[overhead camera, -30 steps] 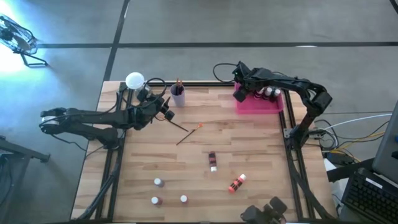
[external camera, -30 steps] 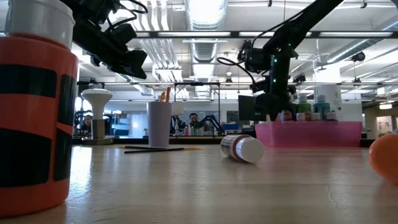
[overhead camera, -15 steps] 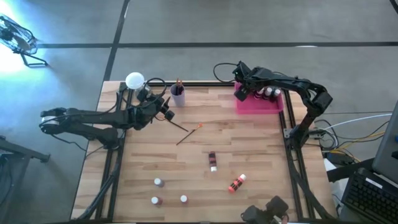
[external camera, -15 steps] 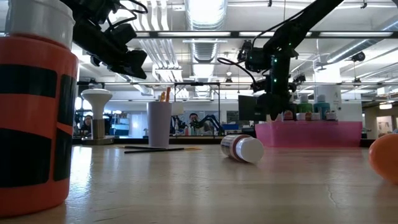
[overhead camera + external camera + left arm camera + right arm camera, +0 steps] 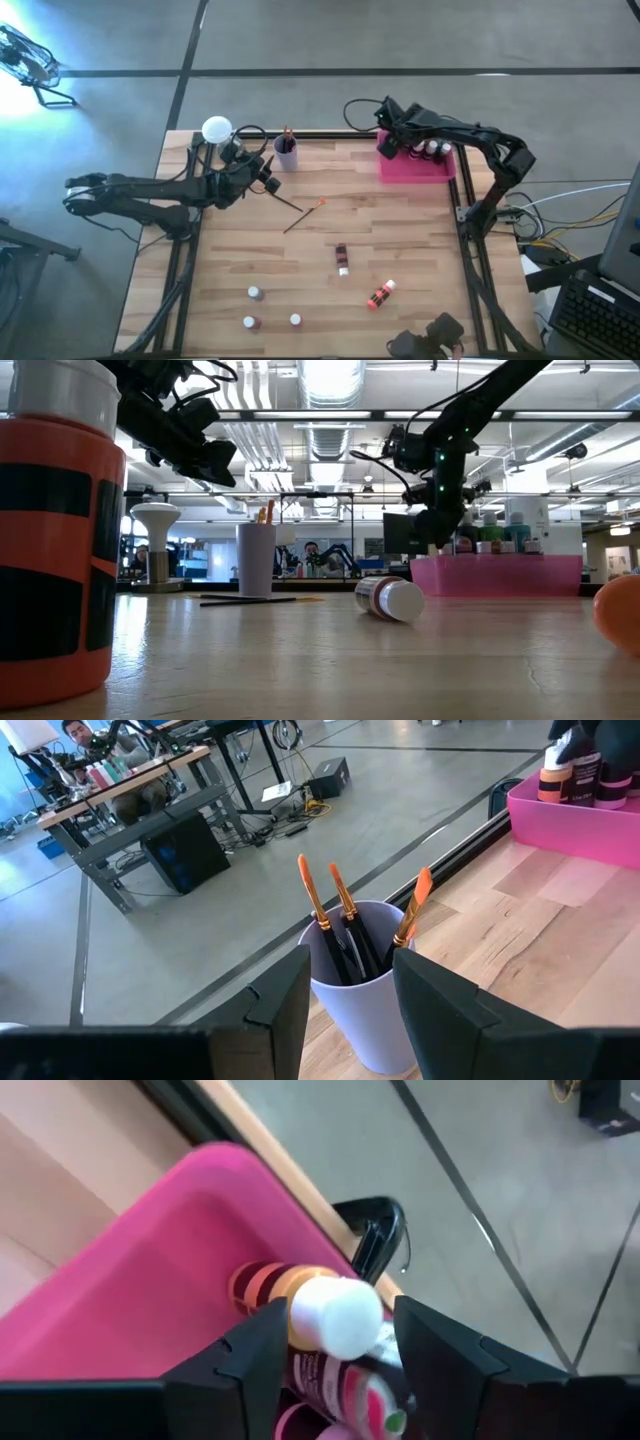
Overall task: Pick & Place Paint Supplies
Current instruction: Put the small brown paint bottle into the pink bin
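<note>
The pink tray (image 5: 430,168) sits at the table's far right and holds several white-capped paint bottles (image 5: 432,148). My right gripper (image 5: 384,148) hovers open over its far left corner. In the right wrist view its fingers (image 5: 262,1348) stand either side of an orange bottle's white cap (image 5: 335,1315). That bottle (image 5: 268,1285) lies tilted against a pink-labelled bottle (image 5: 340,1385) in the tray (image 5: 150,1280). My left gripper (image 5: 272,183) is open and empty, pointing at the lilac cup (image 5: 360,1020), where three brushes (image 5: 345,915) stand.
Two brushes (image 5: 300,212) lie near each other left of mid-table, toward the back. Nearer the front lie a dark bottle (image 5: 342,258) and an orange bottle (image 5: 381,293), and three small bottles (image 5: 255,293) stand at the front left. A white lamp (image 5: 216,129) stands at the far left corner.
My right gripper has tipped a little above the tray's far left corner, staying in the same place.
</note>
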You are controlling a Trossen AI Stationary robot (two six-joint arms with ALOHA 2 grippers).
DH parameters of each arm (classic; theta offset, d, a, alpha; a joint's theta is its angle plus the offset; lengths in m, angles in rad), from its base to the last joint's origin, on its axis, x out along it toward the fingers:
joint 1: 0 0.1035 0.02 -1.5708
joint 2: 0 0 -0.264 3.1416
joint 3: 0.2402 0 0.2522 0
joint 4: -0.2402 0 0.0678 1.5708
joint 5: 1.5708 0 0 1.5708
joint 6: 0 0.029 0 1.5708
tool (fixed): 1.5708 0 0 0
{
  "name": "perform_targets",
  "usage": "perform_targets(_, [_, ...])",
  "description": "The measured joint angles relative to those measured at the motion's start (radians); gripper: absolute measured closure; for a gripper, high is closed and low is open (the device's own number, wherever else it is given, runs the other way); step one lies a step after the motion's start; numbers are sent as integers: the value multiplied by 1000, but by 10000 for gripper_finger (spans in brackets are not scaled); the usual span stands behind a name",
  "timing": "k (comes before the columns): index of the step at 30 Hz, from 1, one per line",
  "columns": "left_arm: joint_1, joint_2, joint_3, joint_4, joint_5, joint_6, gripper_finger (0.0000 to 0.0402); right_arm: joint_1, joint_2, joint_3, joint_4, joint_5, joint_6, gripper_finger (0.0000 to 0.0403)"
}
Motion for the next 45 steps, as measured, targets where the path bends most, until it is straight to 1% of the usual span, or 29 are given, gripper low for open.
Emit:
perform_targets(7, [0, 0, 0, 0, 0, 0, 250, 1, -80, 0, 57, 0, -4, 251])
perform_targets(15, [0, 0, 0, 0, 0, 0, 250, 31, -265, 0, 86, -18, -8, 294])
perform_targets(20, [0, 0, 0, 0, 0, 0, 250, 65, -405, 0, 88, -95, -22, 324])
perform_targets(24, [0, 0, 0, 0, 0, 0, 250, 95, -515, 0, 90, -159, 6, 346])
perform_targets(26, [0, 0, 0, 0, 0, 0, 250, 110, -567, 0, 90, -220, 16, 354])
perform_targets(29, [0, 0, 0, 0, 0, 0, 250, 137, -635, 0, 100, -352, 17, 364])
perform_targets(31, [0, 0, 0, 0, 0, 0, 250, 162, -671, 0, 118, -433, 20, 369])
perform_targets(33, [0, 0, 0, 0, 0, 0, 250, 197, -696, 0, 132, -479, 20, 374])
perform_targets(39, [0, 0, 0, 0, 0, 0, 250, 341, -716, -3, 122, -484, 10, 392])
perform_targets(42, [0, 0, 0, 0, 0, 0, 250, 418, -707, -11, 82, -483, 9, 393])
perform_targets(45, [0, 0, 0, 0, 0, 0, 250, 485, -695, -21, 16, -476, 45, 391])
